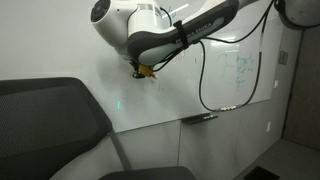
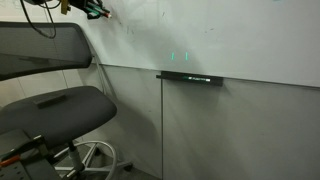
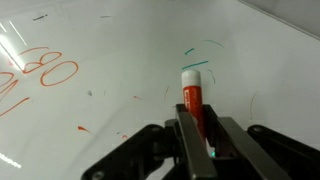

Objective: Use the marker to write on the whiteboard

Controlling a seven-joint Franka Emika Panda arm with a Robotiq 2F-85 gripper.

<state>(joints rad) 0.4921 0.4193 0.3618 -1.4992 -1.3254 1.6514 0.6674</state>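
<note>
In the wrist view my gripper [image 3: 196, 135] is shut on the marker [image 3: 191, 100], an orange-red stick with a white end that points at the whiteboard [image 3: 130, 45]. The tip is at or very near the board; I cannot tell if it touches. The board carries orange scribbles at the left and faint teal strokes above the marker. In an exterior view the gripper [image 1: 141, 70] holds the small orange-red marker [image 1: 147, 71] against the whiteboard [image 1: 60, 40]. In another exterior view the gripper [image 2: 92, 10] sits at the top left against the whiteboard [image 2: 220, 35].
A dark grey office chair shows in both exterior views [image 1: 45, 120] [image 2: 55, 105], in front of the wall below the board. A long dark bar-shaped item [image 1: 199, 118] [image 2: 189, 77] lies at the board's lower edge. A black cable [image 1: 205, 80] hangs from the arm.
</note>
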